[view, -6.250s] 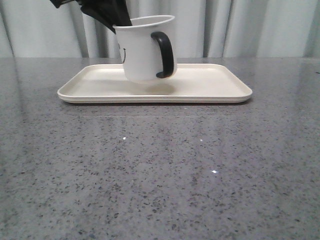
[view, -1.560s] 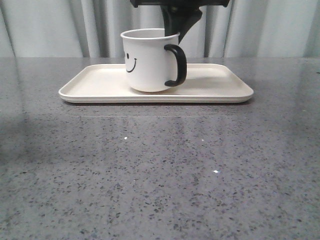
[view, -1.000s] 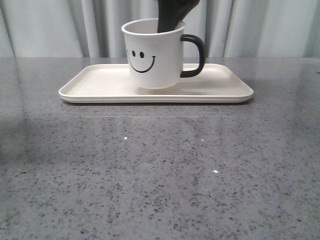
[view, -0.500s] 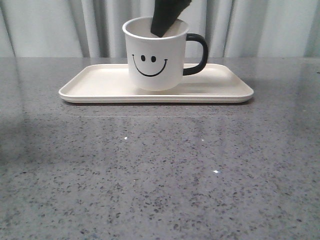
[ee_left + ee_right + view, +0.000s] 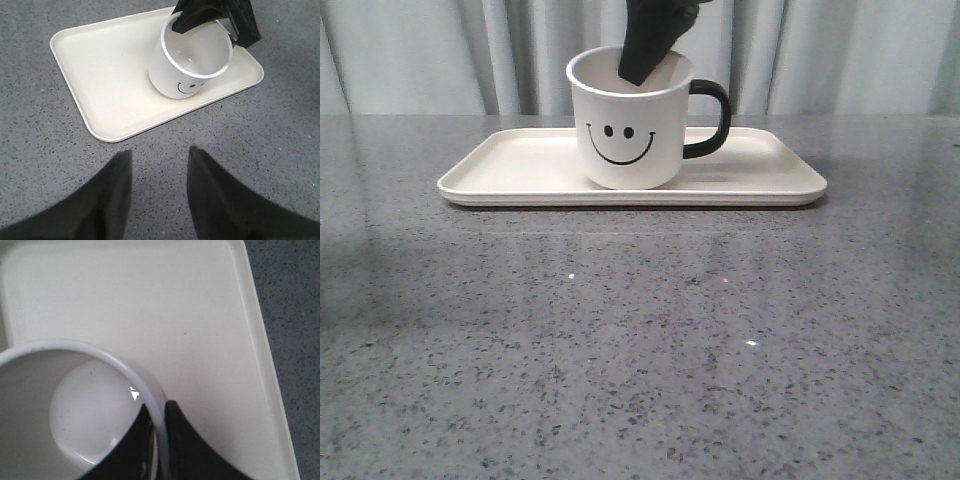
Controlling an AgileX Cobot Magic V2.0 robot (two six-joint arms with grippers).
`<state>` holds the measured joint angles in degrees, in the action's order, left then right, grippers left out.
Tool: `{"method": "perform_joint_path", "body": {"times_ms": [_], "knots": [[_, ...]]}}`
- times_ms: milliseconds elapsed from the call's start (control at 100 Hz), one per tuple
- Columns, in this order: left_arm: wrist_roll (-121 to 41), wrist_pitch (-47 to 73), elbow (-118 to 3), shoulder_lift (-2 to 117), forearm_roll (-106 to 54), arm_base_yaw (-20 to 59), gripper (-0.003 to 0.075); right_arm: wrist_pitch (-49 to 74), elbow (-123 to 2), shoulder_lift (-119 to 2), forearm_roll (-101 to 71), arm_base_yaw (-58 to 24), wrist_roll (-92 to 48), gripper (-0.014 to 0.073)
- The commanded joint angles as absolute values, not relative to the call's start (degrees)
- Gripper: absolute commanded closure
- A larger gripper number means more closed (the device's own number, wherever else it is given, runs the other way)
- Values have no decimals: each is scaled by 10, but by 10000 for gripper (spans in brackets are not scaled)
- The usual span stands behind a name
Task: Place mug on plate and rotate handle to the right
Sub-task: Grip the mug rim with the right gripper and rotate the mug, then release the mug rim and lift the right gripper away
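The white mug [image 5: 630, 130] with its smiley face toward the front camera stands on the cream plate [image 5: 520, 165], near the middle. Its black handle [image 5: 710, 118] points right in the front view. My right gripper [image 5: 645, 62] comes down from above and is shut on the mug's rim, one finger inside and one outside; the right wrist view shows the mug's rim [image 5: 125, 367] pinched at my right gripper [image 5: 159, 410]. My left gripper [image 5: 159, 156] hovers open over bare tabletop, short of the plate [image 5: 100, 75], with the mug [image 5: 192, 62] beyond it.
A grey speckled stone tabletop [image 5: 640, 340] stretches in front of the plate. Pale curtains [image 5: 850, 55] hang behind the table's far edge.
The mug has been turned so the handle swung to the right and the face came to the front. In the last half second it sank slightly onto the plate, still held.
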<state>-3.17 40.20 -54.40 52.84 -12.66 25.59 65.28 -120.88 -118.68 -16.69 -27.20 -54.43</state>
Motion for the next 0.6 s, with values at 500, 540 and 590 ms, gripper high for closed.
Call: {"method": "perform_joint_path", "body": {"times_ms": [500,540,590], "knots": [[-28,366,-559,523,-138,258,459,602,-1229,-1155,-183,-269,-548,405],[-28,366,-559,523,-138,258,459,599,-1229,-1154,-183,-269,-545,349],[-28,366,-559,523,-138,258,459,592,-1229,-1152,-183,-269,-543,278]]}}
